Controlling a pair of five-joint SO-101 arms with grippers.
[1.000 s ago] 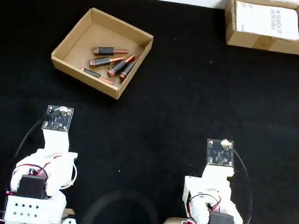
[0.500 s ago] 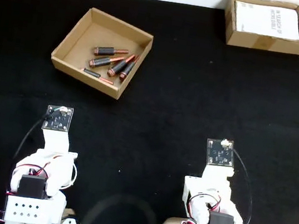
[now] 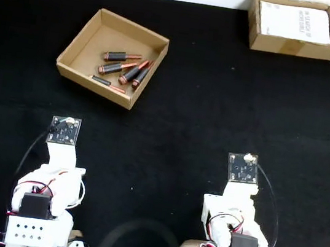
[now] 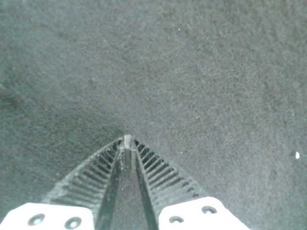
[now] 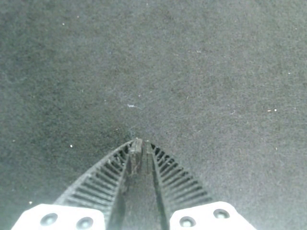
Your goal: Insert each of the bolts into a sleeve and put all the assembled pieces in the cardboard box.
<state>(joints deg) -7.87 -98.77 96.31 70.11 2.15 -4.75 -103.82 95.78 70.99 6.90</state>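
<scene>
Nothing has moved this past second; my left gripper [image 4: 125,140] and right gripper [image 5: 136,142] sit closed, empty; the assembled pieces [image 3: 123,69] lie in the cardboard box [image 3: 98,40]; finished, I judge.

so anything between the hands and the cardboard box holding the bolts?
Nothing visible. The left hand and right hand are shut and empty, and just black table lies between them and the cardboard box, where the bolts lie.
</scene>
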